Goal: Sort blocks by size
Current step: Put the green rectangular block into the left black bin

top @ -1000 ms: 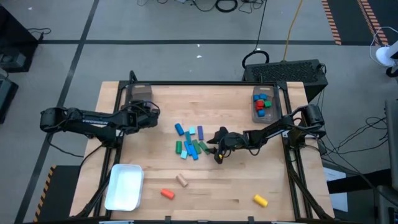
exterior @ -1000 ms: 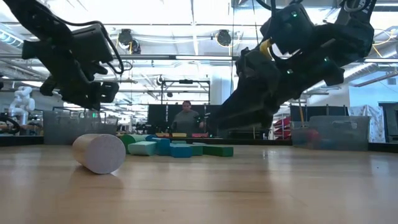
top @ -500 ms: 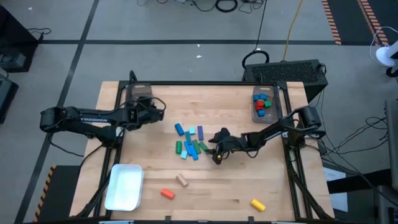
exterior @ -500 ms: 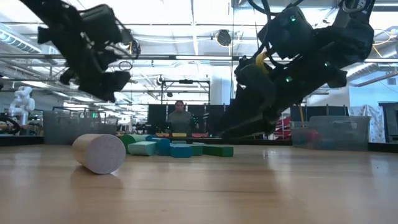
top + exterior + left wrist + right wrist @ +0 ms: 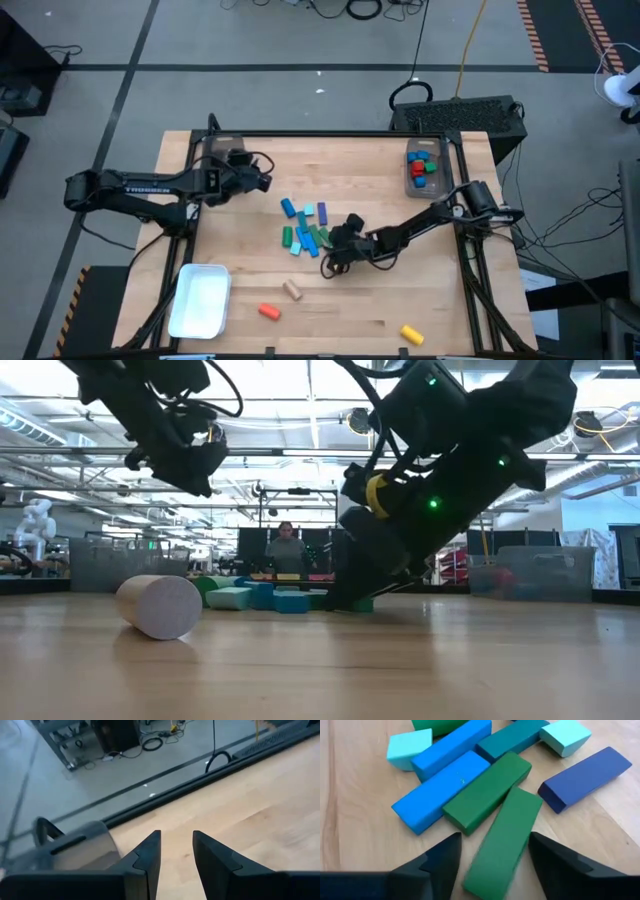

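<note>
Several blue, green, light blue and dark blue blocks (image 5: 305, 225) lie in a heap at the table's middle, and they also show in the right wrist view (image 5: 470, 785). My right gripper (image 5: 331, 252) is low at the heap's right side. It is open, with a finger on either side of the near end of a green bar (image 5: 505, 840) lying flat on the wood; I cannot tell whether they touch it. My left gripper (image 5: 263, 181) is open and empty, raised over the far left of the table, and it shows in its wrist view (image 5: 176, 847).
A clear bin (image 5: 423, 168) with red, blue and green blocks stands at the far right, and another clear bin (image 5: 222, 150) at the far left. A white tray (image 5: 200, 300) sits near left. A tan cylinder (image 5: 292, 290), an orange one (image 5: 268, 311) and a yellow block (image 5: 411, 333) lie near the front edge.
My right gripper has gone down, to the right side of the heap. My left gripper has gone up and toward the table's right. The yellow block has shifted a little toward the near edge.
</note>
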